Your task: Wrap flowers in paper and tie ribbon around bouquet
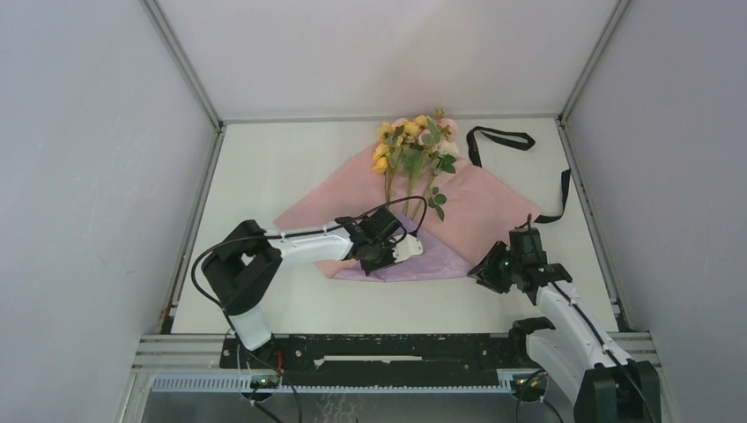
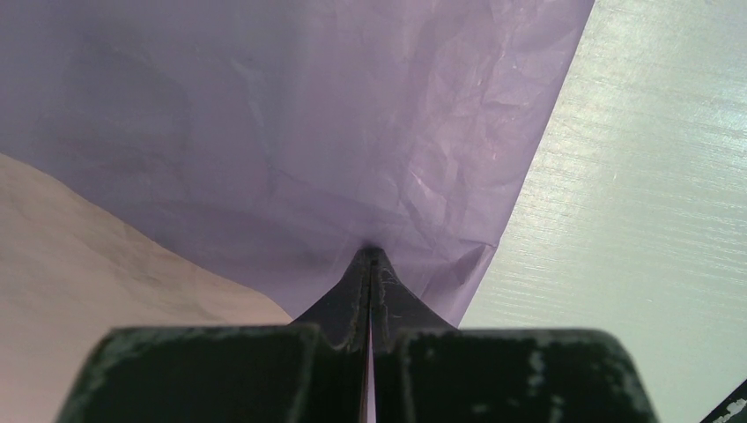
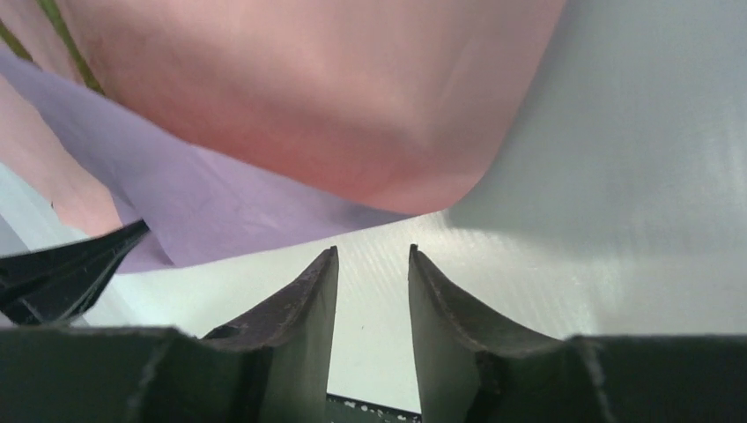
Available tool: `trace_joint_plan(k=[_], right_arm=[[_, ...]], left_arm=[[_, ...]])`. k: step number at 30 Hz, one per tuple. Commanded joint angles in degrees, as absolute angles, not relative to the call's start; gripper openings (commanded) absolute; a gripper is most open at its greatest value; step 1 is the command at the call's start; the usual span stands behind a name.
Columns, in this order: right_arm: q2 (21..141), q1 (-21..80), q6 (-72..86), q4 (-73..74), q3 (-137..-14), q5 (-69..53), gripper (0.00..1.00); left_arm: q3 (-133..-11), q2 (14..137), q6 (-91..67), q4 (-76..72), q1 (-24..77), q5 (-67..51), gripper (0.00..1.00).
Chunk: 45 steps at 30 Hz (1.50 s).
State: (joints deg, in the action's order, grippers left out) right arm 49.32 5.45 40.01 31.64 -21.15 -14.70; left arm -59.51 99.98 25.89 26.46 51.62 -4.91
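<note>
The flowers lie at the back on the paper, pink face up, their stems pointing toward me. The paper's near corner is folded over and shows lilac. My left gripper rests shut on top of that fold. In the left wrist view its jaws are pressed together with their tips pressing down on the lilac paper. My right gripper hovers open just off the paper's near right edge, with only bare table between its fingers. Pink paper bulges ahead of it. The black ribbon lies loose at the back right.
The ribbon trails on down the right side near the wall. White walls enclose the white table on the left, back and right. A black rail runs along the near edge between the arm bases.
</note>
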Motion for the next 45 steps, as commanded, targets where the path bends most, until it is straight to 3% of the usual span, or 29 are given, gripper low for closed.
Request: trace_joint_plan(k=[1,10,15,19,23,27,32,45], right_arm=[[47.07,10.59,47.4,32.01,-20.98,-10.62,0.46],[52.11,8.71,50.8,25.39,-18.0,-9.49,0.52],[52.47,7.1,51.32,22.69,-16.96,-7.74,0.49],[51.6,7.07,51.73,21.57,-16.36,-6.8,0.41],[51.38,7.17,51.14,21.57,-16.67,-6.66,0.2],[50.11,8.29,50.34,22.71,-17.27,-4.73,0.07],[50.01,14.69,50.06,24.92,-20.16,1.26,0.0],[47.64,25.86,49.31,27.43,-26.72,10.8,0.0]], left_arm=[[-60.69,100.18,25.85,26.99,51.34,-5.02,0.0],[-60.38,99.77,26.02,26.94,51.34,-5.13,0.0],[-60.58,99.28,26.47,26.97,51.35,-4.78,0.0],[-62.68,99.01,27.38,28.1,51.33,-3.78,0.0],[-67.59,99.14,27.3,30.76,51.44,-3.75,0.0],[-73.95,99.26,27.01,33.95,52.62,-4.84,0.05],[-81.59,103.02,23.02,34.59,53.8,-11.08,0.12],[-89.28,118.58,15.79,30.08,53.53,-13.18,0.13]])
